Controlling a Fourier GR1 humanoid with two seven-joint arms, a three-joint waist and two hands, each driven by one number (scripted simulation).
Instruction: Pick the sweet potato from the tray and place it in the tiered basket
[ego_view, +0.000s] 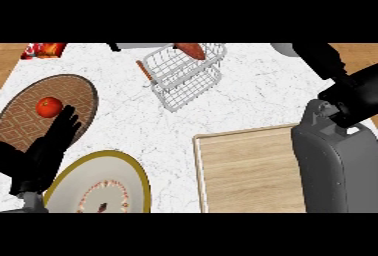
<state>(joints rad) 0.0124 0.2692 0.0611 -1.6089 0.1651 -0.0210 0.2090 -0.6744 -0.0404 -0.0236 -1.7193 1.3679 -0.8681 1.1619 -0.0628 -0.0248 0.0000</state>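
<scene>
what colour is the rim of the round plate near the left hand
Gold or olive-yellow, around a pale grey plate; it shows in the head view, beside the left hand.

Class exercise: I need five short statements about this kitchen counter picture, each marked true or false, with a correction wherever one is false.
1. The orange sweet potato lies in the white wire tiered basket. True.
2. The light wooden tray carries a vegetable. False: nothing shows on it.
3. The red tomato sits on the brown patterned round mat. True.
4. The left hand clutches the tomato. False: it is open beside it.
5. The gold-rimmed white plate is inside the basket. False: it lies on the counter.
</scene>
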